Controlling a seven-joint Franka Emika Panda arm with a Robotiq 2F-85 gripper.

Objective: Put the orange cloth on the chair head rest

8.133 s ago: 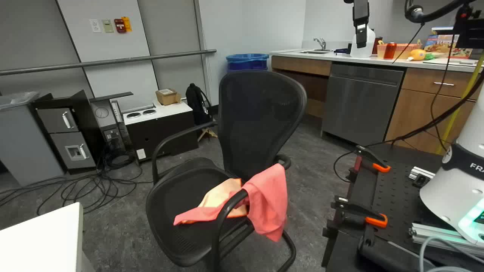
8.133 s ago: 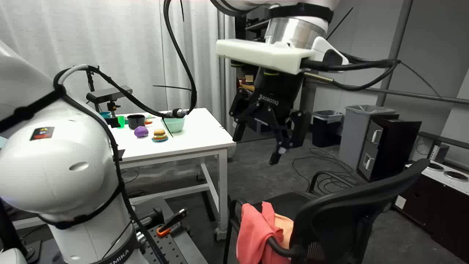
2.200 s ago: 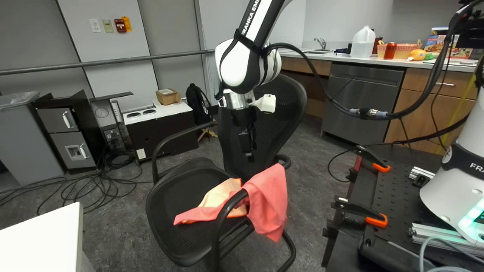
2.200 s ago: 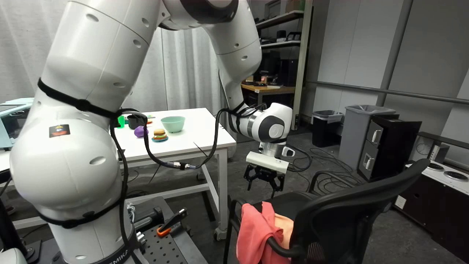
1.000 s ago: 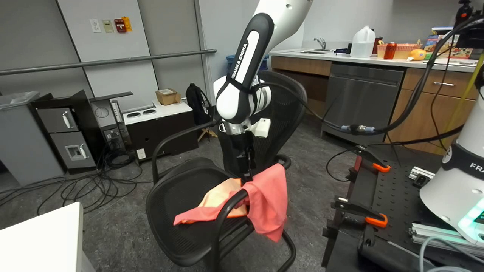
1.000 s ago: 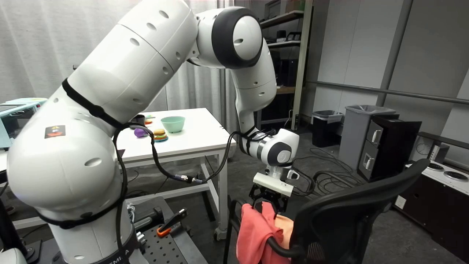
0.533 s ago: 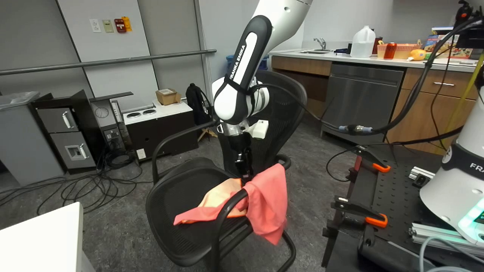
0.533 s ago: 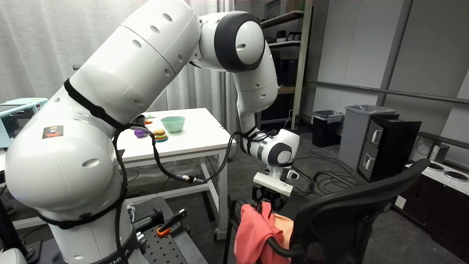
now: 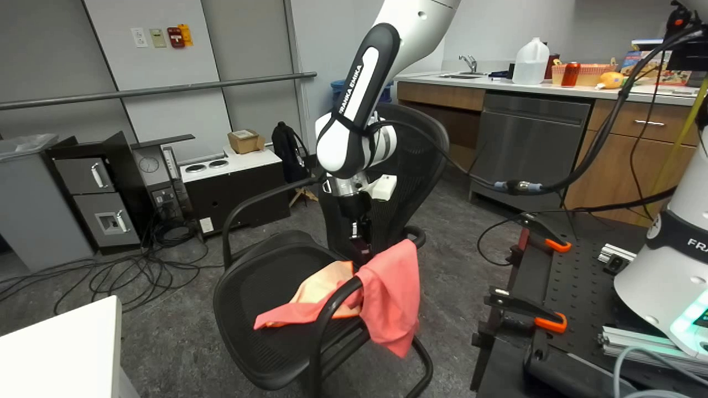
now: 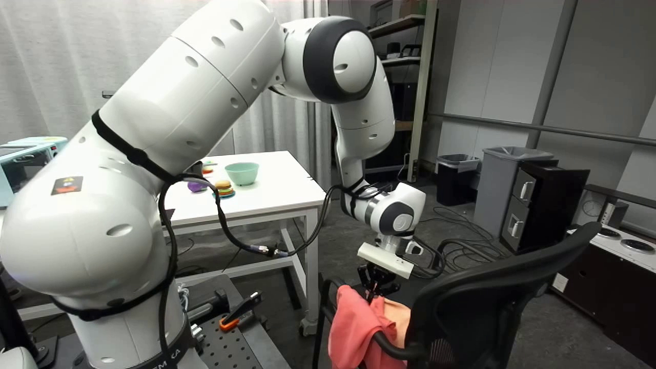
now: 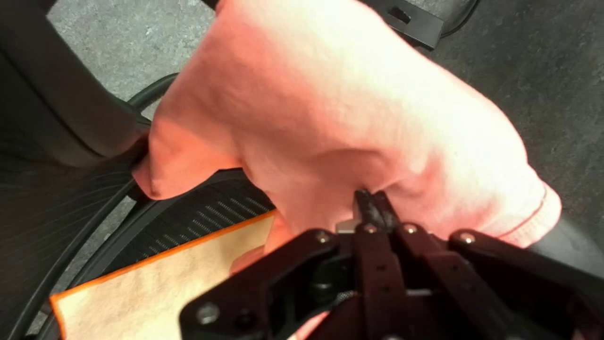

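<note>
The orange cloth [image 9: 391, 293] is coral-coloured and drapes over the chair's armrest, one end lying on the seat; the wrist view shows its folds [image 11: 330, 118] close up. My gripper [image 11: 372, 193] points down at it above the armrest, fingers brought together and tips against the cloth. No fabric shows between the fingers; whether a thin fold is pinched at the tips is hidden. In an exterior view the gripper [image 10: 371, 298] meets the cloth's upper part [image 10: 353, 323]. The chair head rest [image 9: 415, 110] is the rounded top of the black mesh back, partly behind my arm.
A paler peach cloth [image 9: 323, 284] lies on the seat beside and under the coral one. The chair back [image 10: 492, 292] rises close to my wrist. A white table [image 10: 266, 197] with a green bowl [image 10: 242, 173] and toy food stands beyond the arm.
The arm has come down from high above to the cloth. In the last second the jaws closed at its raised fold. That fold now sits lower than half a second ago.
</note>
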